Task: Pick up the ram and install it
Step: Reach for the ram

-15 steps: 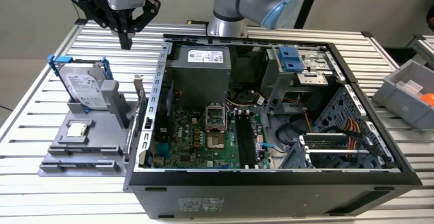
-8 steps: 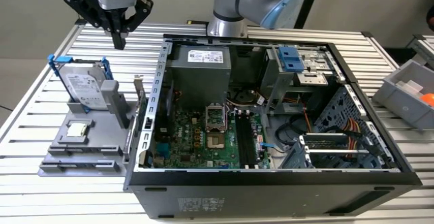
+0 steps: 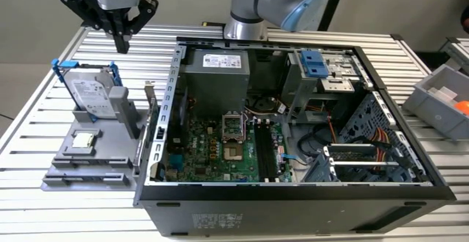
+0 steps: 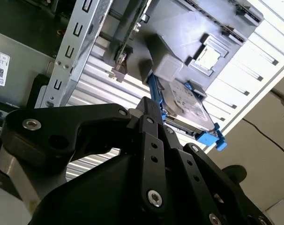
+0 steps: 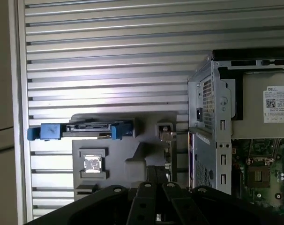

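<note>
ram (image 3: pixel 151 110) standing edge-on at grey fixture's (image 3: pixel 88 165) side, just beside open computer case (image 3: pixel 293 198). hard drive (image 3: pixel 91 96) standing upright behind. farther back, gripper (image 3: pixel 122 44) hovering over slatted table (image 3: pixel 44 116), fingers pressing together, gripping nothing, well apart from ram, toward exterior view's left.

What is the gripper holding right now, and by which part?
Nothing: the black gripper hangs empty, jaws together, above the slatted metal table.
</note>
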